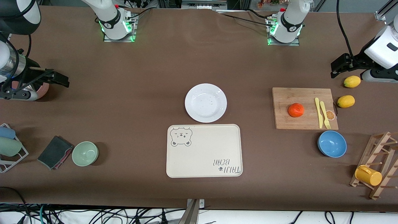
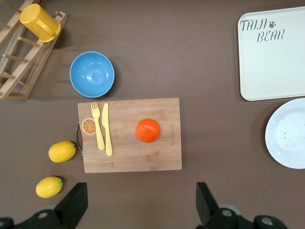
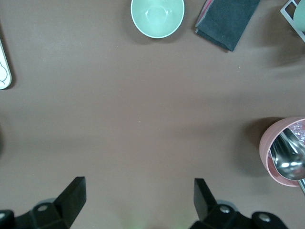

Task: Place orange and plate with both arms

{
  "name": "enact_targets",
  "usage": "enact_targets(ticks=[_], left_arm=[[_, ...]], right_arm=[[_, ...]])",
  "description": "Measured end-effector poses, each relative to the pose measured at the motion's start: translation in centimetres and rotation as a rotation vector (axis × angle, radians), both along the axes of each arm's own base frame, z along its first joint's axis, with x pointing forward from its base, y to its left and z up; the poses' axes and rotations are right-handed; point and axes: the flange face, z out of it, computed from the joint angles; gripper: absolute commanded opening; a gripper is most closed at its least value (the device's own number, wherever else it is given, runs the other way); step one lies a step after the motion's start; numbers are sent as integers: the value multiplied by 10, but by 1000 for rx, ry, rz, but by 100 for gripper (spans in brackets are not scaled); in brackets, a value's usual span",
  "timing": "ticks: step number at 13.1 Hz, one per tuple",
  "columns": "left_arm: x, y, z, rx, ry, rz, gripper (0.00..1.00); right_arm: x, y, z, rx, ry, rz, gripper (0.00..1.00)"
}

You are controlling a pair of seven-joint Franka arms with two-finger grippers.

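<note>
Orange point(image 1: 296, 110) and plate point(image 1: 205, 102) are both untouched, so you have the whole job ahead of you. Your orange sits on the wooden cutting board point(image 1: 304, 108) toward the left arm's end of the table, beside a yellow knife point(image 1: 317, 112) and fork point(image 1: 325, 115) lying on the same board, with two lemons point(image 1: 346, 101) just off its edge and a blue bowl point(image 1: 332, 143) nearer the front camera. Your plate lies bare in the middle of the table, just beside the beige bear-print tray point(image 1: 204, 151), which is nearer the camera and holds nothing. The task sentence does not name a destination; the tray looks the likely one, but that is only a guess. The left gripper point(image 1: 339, 66) hangs over bare table near the lemons, its fingers spread wide and holding nothing; in its wrist view the orange lies straight ahead of the fingers point(image 2: 74, 204). The right gripper point(image 1: 57, 78) hangs over the right arm's end of the table, close to a pink cup point(image 3: 285, 151) with a spoon in it, fingers point(image 3: 71, 196) likewise spread and empty. Neither arm has started a reach you can call a grasp: picking up both things and setting them down is all still to do.
</note>
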Motion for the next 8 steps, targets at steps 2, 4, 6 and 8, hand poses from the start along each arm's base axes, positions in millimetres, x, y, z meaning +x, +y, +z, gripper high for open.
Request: enact_targets(ticks=[2,4,6,8], left_arm=[[0,0,1,0,-3,0,100],[0,-1,2,0,-3,-1,100],[1,-1,0,0,-1,-1,100],[2,1,-2,0,3,2,100]], right_arm=[[0,0,0,0,0,0,100],[0,0,0,0,0,0,100],[0,0,0,0,0,0,100],[0,0,0,0,0,0,100]])
